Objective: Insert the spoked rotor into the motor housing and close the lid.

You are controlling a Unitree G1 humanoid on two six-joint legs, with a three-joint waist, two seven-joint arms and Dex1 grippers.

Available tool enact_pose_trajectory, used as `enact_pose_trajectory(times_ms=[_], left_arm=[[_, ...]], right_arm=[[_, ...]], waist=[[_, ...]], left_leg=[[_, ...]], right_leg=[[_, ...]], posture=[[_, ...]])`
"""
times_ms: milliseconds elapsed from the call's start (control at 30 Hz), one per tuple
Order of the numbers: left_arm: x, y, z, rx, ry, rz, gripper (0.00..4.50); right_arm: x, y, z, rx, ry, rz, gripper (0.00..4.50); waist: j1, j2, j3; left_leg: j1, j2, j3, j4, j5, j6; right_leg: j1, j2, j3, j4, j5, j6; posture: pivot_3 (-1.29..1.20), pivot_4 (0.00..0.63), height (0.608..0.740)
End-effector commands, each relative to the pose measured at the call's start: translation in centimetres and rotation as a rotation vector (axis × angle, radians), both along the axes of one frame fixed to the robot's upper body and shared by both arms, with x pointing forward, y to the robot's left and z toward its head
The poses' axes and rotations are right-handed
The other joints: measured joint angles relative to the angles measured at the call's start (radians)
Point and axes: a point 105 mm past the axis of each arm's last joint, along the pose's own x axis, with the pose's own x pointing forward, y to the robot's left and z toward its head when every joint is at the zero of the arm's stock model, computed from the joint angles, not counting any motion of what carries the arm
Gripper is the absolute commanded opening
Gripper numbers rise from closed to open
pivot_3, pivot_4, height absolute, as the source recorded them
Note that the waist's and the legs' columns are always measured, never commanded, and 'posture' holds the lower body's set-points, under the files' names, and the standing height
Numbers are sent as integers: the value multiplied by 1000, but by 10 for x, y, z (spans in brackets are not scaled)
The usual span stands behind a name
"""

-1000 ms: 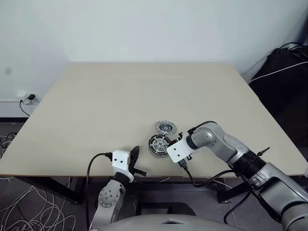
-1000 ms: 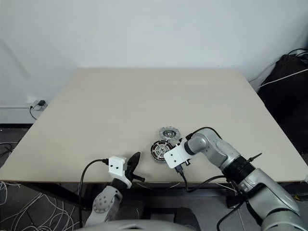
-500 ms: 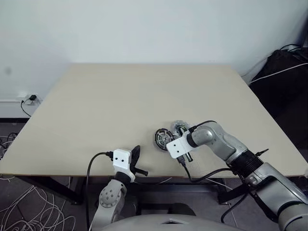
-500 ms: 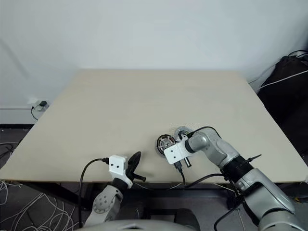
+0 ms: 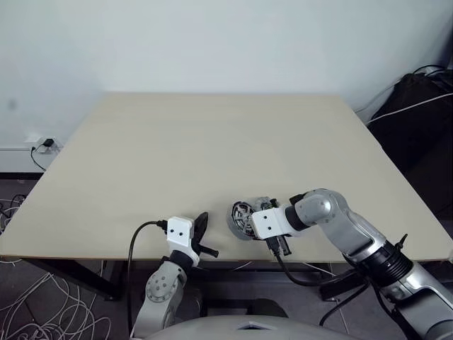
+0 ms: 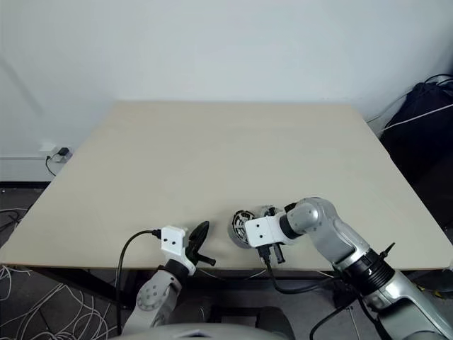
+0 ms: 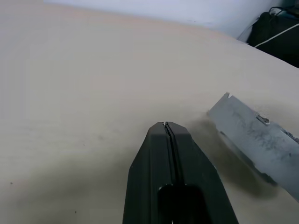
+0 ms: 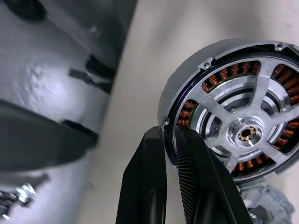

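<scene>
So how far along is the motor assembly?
Done: possibly the insertion. Copper windings show behind the spoked rotor's spokes, so it may already sit in the housing; I can't confirm that.
In hand: the right gripper is shut on its rim, tilting it off the table.
Left: the lid isn't on. A second round part lies beside it. The left gripper is shut and empty.

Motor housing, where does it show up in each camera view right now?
Left eye view: motor housing by the table's near edge, right of centre.
Right eye view: same spot.
Right wrist view: large, at the right, rim pinched.
Shared landmark: the right gripper clamped on its rim.
</scene>
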Motion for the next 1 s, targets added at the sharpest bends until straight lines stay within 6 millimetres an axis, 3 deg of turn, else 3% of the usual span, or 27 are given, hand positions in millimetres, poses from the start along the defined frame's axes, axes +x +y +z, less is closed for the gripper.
enact_pose_trajectory(times_ms=[33, 233, 533, 667, 767, 967, 1000], left_arm=[[4, -3, 7, -15, -40, -14, 0], [2, 0, 2, -12, -37, -14, 0], [2, 0, 6, -14, -48, 2, 0], [3, -1, 10, -16, -54, 4, 0], [3, -2, 18, -18, -63, 6, 0], [2, -2, 28, -18, -63, 3, 0], [2, -2, 29, -18, -62, 2, 0]], right_arm=[[15, 13, 18, 84, -66, -75, 87], [38, 25, 10, 101, -80, -199, 87], [54, 33, 2, 91, -75, -238, 87], [56, 40, 4, 113, -76, -242, 1244], [60, 48, 16, 191, -109, -261, 2227], [73, 59, 57, 429, -243, -379, 2227], [77, 55, 61, 454, -285, -425, 1843]], waist=[[0, -1, 0], [-1, -1, 1], [-2, -1, 1], [-3, -1, 1], [-4, -1, 1], [-9, -1, 1], [-8, -1, 1]], left_leg=[[0, 0, 0, 0, 0, 0], [0, 0, 0, 0, 0, 0], [-1, 0, 0, -1, 0, 0], [-1, 0, 0, -1, 0, 0], [0, 0, 0, -1, 0, 0], [-1, 0, 0, -2, 0, 0], [-1, 0, 0, -2, 0, 0]], right_leg=[[0, 0, 0, 0, 0, 0], [0, 0, 0, 0, 0, 0], [-1, 0, -1, 0, 0, 0], [-1, 0, -1, 0, 0, 0], [-1, 0, -1, 0, 0, 0], [-1, 1, -1, 0, 0, 0], [-1, 1, -1, 0, 0, 0]], posture=[[0, 0, 740], [0, 0, 740], [0, 0, 740], [0, 0, 740], [0, 0, 740], [0, 0, 740], [0, 0, 740]])
